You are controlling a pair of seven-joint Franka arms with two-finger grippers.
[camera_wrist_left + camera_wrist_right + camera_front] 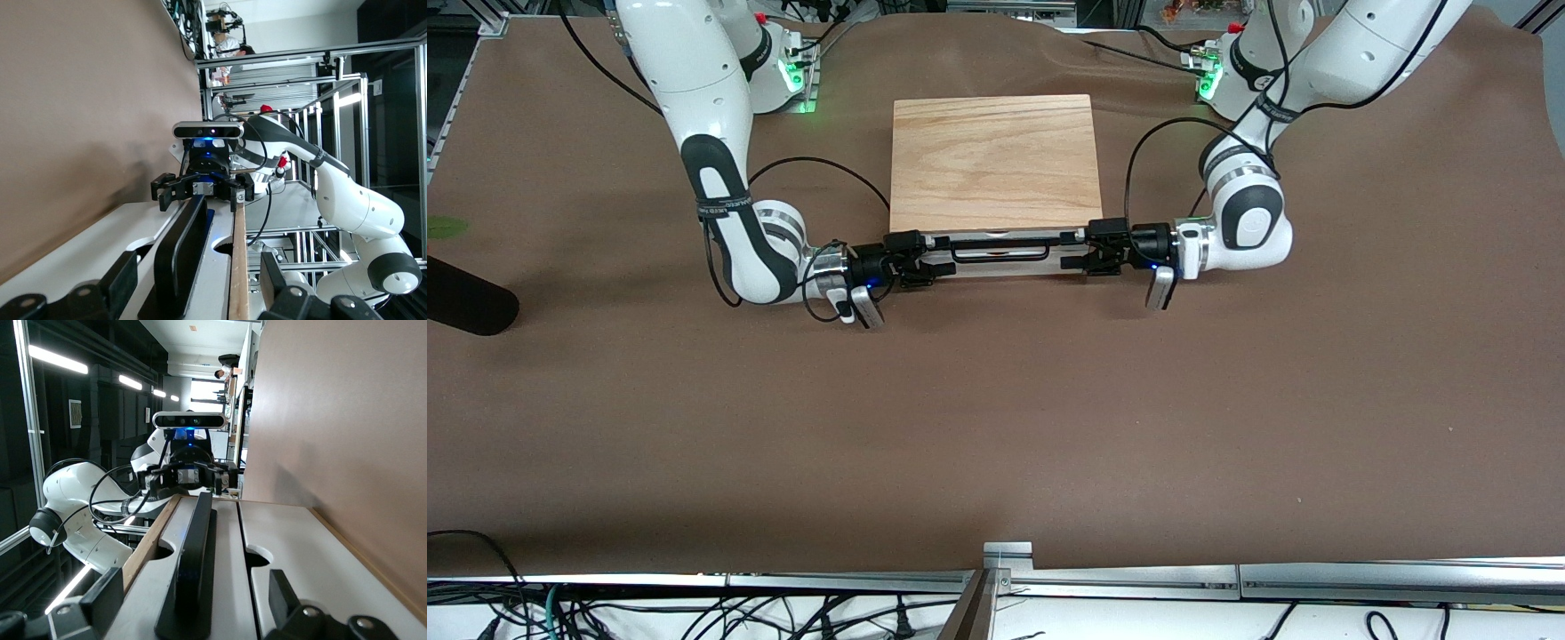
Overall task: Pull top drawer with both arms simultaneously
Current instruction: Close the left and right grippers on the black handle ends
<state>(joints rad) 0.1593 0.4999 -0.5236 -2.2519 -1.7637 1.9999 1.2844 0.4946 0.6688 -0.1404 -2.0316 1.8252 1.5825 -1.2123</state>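
The top drawer [1005,267] has a white front panel and a black loop handle [1000,252]. It sits at the front of the light oak box [994,160], close against it. My right gripper [925,260] is open at the handle's end toward the right arm. Its fingers straddle the panel in the right wrist view [197,597]. My left gripper [1076,252] is open at the handle's other end. It straddles the panel and the box's wood edge in the left wrist view [198,277]. Neither touches the handle [183,253].
A second white drawer front [293,540] lies below the top one. A black rounded object [463,307] and a green scrap [445,227] sit at the table edge toward the right arm's end. A metal rail [1120,578] runs along the edge nearest the front camera.
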